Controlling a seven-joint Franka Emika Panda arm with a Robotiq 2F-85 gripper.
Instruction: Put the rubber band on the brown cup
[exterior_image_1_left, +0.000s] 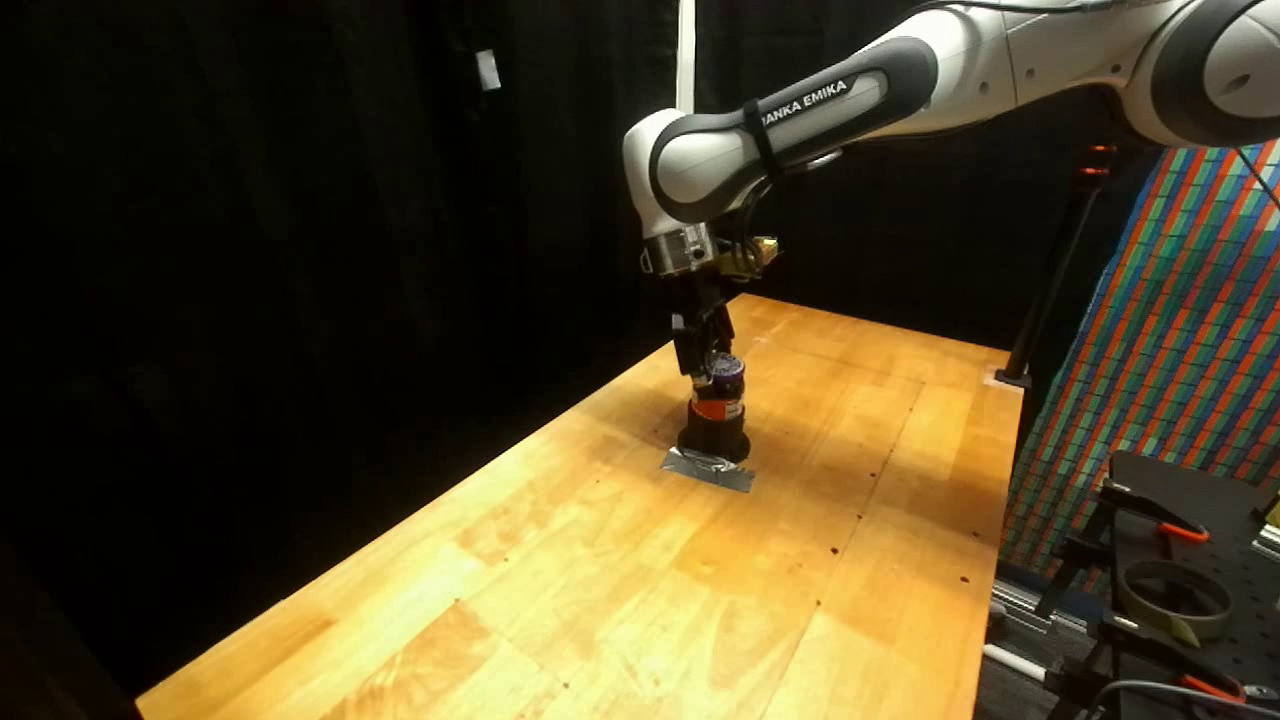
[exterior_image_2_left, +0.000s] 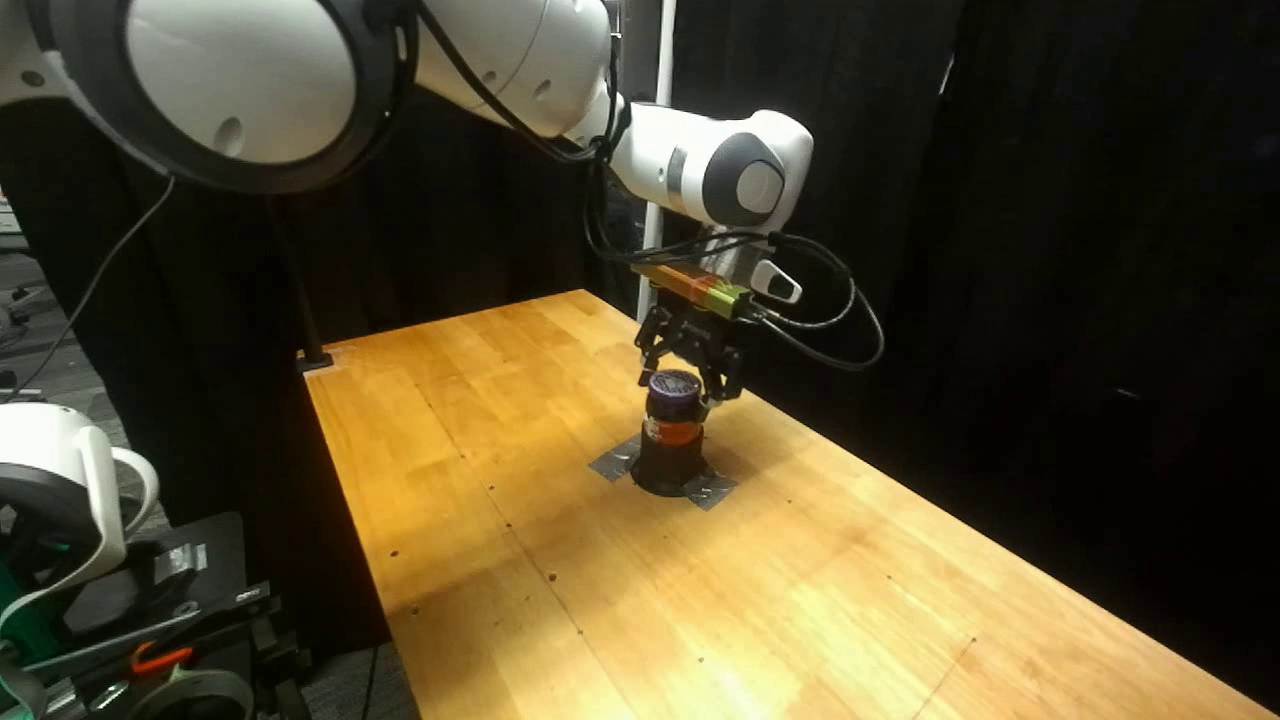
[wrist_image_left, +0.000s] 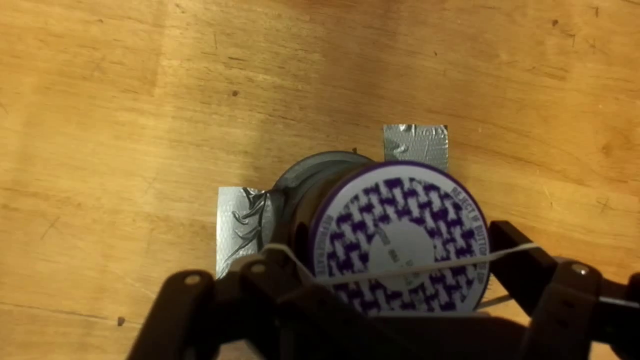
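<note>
The gripper (wrist_image_left: 400, 261) stood spread, the rubber band (wrist_image_left: 450, 263) stretched between its jaws across the top of the brown cup (wrist_image_left: 401, 242), contact unclear. Beneath the cup was a dark base (exterior_image_2_left: 668, 467), beside it silver tape (wrist_image_left: 240, 222) on the wooden table (wrist_image_left: 150, 125), well behind it black curtains (exterior_image_1_left: 300, 250).

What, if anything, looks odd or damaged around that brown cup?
No spill shows. At left in the wrist view, silver tape by the black base is creased, so it looks untidy. The rubber band spans the open gripper across the lid, not around the brown cup; that's likely just mid-task.
</note>
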